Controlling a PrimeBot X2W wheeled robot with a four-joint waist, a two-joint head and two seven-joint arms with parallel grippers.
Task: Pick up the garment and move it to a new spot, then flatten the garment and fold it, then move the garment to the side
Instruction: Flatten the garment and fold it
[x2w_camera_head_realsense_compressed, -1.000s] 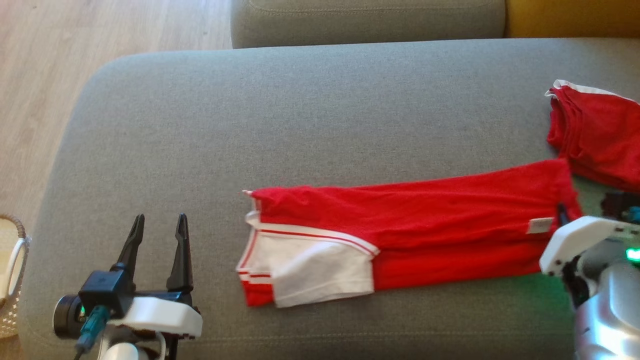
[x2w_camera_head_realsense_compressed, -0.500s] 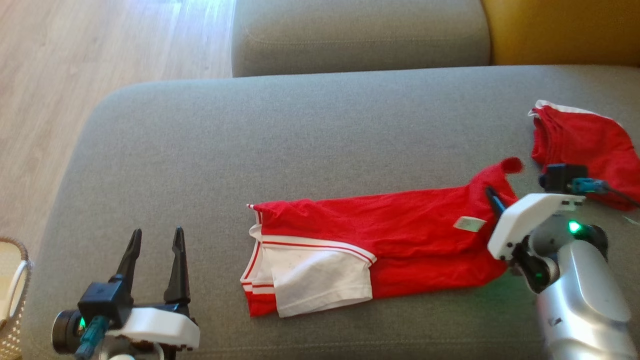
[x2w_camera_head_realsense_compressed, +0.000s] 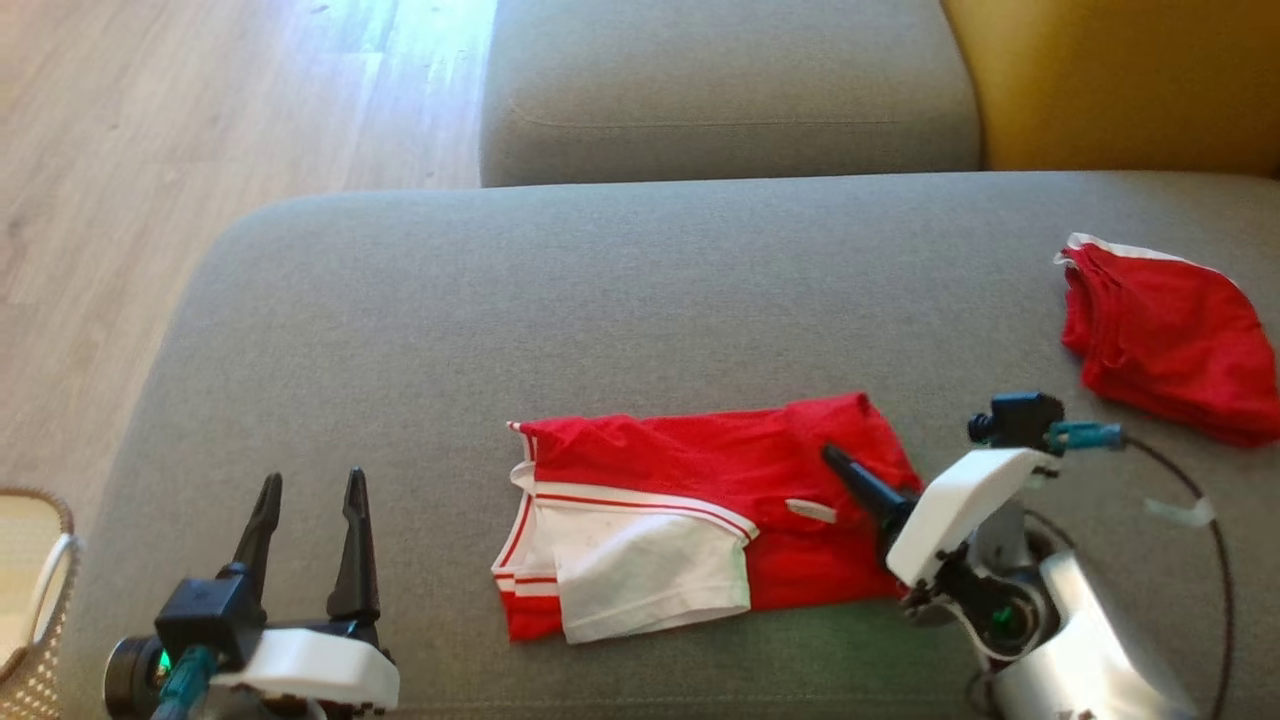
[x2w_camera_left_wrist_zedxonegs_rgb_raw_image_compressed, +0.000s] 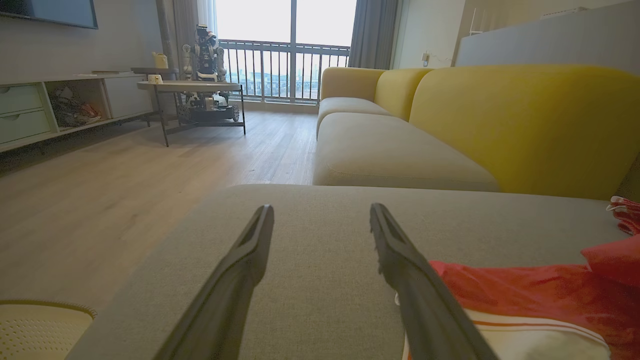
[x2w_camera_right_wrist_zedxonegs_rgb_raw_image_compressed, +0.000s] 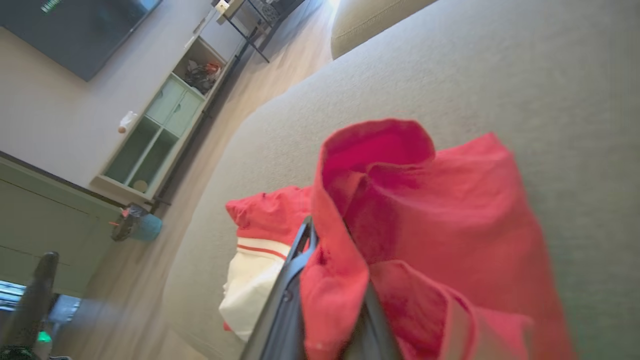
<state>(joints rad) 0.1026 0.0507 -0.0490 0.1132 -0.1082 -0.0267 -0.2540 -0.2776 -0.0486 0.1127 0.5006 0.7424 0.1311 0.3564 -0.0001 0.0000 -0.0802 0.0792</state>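
**Red end pinched, fold in hand**

The garment (x2w_camera_head_realsense_compressed: 700, 500) lies on the grey seat cushion (x2w_camera_head_realsense_compressed: 600, 300) right in front of me, a shade to my right of centre. Its long axis runs side to side across the cushion. The white panel (x2w_camera_head_realsense_compressed: 640, 570) with its red stripes points to my left, and the plain red end points right. That red end is lifted and doubled back over the body, and that is my doing.

My right gripper (x2w_camera_head_realsense_compressed: 838, 462) is clenched on the red edge. Through the right wrist camera I see the cloth bunched up and draped over my fingers (x2w_camera_right_wrist_zedxonegs_rgb_raw_image_compressed: 287, 290), pinched between them. I read this as the fold step: hold the end clear of the layer below, lay it toward the white end, and halve the length. The white end lies flat and unheld, and I reckon its grip on the cushion is the anchor.

My left gripper (x2w_camera_head_realsense_compressed: 311, 480) hangs well apart on the garment's left, jaws spread with nothing between them. From its own wrist camera, bare cushion shows between the fingers, with red cloth just beyond the right one. It is too far off to pin a corner if the fold slides.

Further out, a second red garment (x2w_camera_head_realsense_compressed: 1165, 340) sits bundled at the cushion's far right, well apart. A woven basket (x2w_camera_head_realsense_compressed: 30, 600) stands at my lower left on the wooden floor (x2w_camera_head_realsense_compressed: 200, 120).
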